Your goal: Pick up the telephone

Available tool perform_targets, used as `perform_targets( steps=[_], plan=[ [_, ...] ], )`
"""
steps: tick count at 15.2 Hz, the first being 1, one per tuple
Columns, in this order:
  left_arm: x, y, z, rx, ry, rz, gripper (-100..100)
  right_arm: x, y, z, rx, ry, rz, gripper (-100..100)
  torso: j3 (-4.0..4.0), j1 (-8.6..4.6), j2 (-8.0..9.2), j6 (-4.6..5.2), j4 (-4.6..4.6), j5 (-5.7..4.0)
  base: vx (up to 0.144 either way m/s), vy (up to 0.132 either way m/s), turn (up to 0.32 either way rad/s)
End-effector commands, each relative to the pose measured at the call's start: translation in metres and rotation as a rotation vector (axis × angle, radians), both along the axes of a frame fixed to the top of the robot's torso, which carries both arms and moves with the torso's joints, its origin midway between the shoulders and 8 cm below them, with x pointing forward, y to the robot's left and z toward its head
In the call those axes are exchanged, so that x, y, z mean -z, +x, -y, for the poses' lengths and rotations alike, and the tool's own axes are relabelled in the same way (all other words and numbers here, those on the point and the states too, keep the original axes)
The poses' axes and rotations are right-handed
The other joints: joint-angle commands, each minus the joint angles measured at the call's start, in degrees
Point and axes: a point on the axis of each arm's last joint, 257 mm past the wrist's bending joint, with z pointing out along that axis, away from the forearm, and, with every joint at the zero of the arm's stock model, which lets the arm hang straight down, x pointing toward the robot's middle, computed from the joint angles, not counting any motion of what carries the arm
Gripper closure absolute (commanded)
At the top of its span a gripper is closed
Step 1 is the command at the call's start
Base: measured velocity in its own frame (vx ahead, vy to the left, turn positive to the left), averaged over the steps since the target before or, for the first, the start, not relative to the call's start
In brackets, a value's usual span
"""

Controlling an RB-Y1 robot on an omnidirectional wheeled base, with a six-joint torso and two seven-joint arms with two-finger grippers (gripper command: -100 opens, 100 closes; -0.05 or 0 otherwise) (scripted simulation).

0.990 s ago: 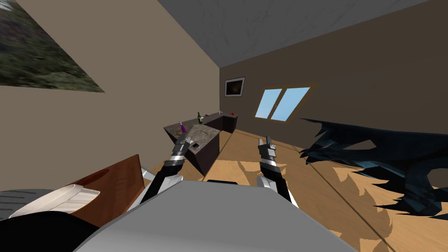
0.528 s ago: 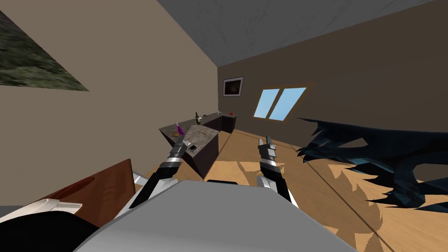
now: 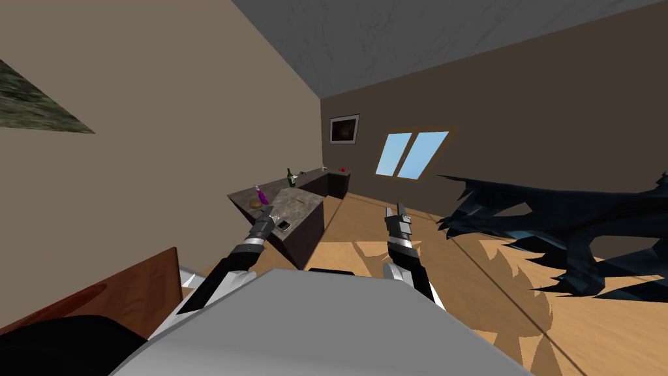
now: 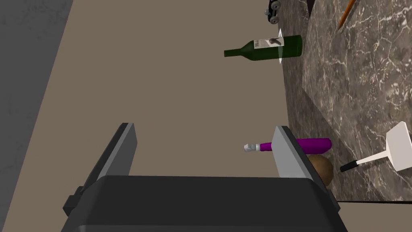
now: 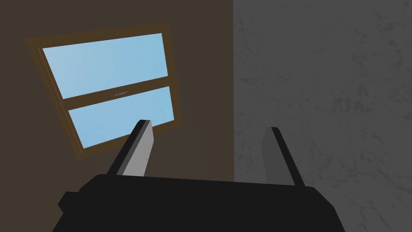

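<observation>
The telephone (image 3: 284,225) is a small, flat, dark rectangle with a paler face. It lies on the worktop (image 3: 301,201) close to its near corner and is too small for any keys or screen detail to be made out. The worktop is a dark block topped with grey-brown stone veined in white.

The left claw (image 3: 272,215) is still well short of the worktop and only looks close to the telephone in the head view; it does not touch the telephone. In the left wrist view this claw (image 4: 205,131) has its two thin grey blades spread wide, with nothing between them.

One blade partly covers a purple bottle (image 4: 310,144) with a pale cap and a round brown lump (image 4: 325,169), both near the wall-side edge. A white flat-bladed tool (image 4: 388,152) with a dark handle lies further in on the stone. A green glass bottle (image 4: 265,47) with a pale label stands toward the far end. An orange stick (image 4: 346,12) and a small dark wheeled thing (image 4: 274,10) beyond it are cut off.

The right claw (image 3: 396,209) is raised over the wooden floor, well apart from the worktop, with its blades (image 5: 141,149) also spread.
</observation>
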Motion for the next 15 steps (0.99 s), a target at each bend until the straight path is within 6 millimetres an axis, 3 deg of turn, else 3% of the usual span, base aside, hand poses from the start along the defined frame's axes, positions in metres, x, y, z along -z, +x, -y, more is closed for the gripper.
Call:
perform_targets(
  steps=[1, 3, 7, 10, 11, 14, 15],
  plan=[
    [0.014, -0.007, -0.013, -0.021, -0.011, -0.061, -100, 0.0, 0.0, 0.0, 0.0, 0.0, 0.0, 0, 0.0, 0.0, 0.0, 0.0, 0.0, 0.0, 0.062, 0.013, -0.077],
    [0.022, -0.007, -0.014, -0.023, -0.017, -0.093, -100, 0.0, 0.0, 0.0, 0.0, 0.0, 0.0, 0, -0.02, 0.02, -0.04, 0.01, -0.01, 0.0, 0.059, 0.017, -0.071],
    [0.046, -0.023, -0.035, -0.06, -0.038, -0.2, -100, 0.0, 0.0, 0.0, 0.0, 0.0, 0.0, 0, 0.01, 0.0, 0.02, 0.0, 0.01, 0.0, 0.048, 0.013, -0.083],
    [0.056, -0.024, -0.035, -0.061, -0.047, -0.24, -100, 0.0, 0.0, 0.0, 0.0, 0.0, 0.0, 0, 0.01, 0.01, 0.03, 0.0, 0.0, 0.0, 0.041, 0.013, -0.047],
    [0.064, -0.034, -0.045, -0.079, -0.055, -0.281, -100, 0.0, 0.0, 0.0, 0.0, 0.0, 0.0, 0, 0.04, -0.02, 0.06, -0.01, 0.01, 0.0, 0.045, 0.007, -0.095],
    [0.073, -0.035, -0.045, -0.079, -0.063, -0.315, -100, 0.0, 0.0, 0.0, 0.0, 0.0, 0.0, 0, 0.03, 0.01, 0.05, 0.0, 0.01, 0.0, 0.035, 0.018, -0.05],
    [0.08, -0.046, -0.055, -0.097, -0.072, -0.355, -100, 0.0, 0.0, 0.0, 0.0, 0.0, 0.0, 0, 0.05, 0.0, 0.09, 0.0, 0.02, 0.0, 0.029, 0.017, -0.098]
  ],
)
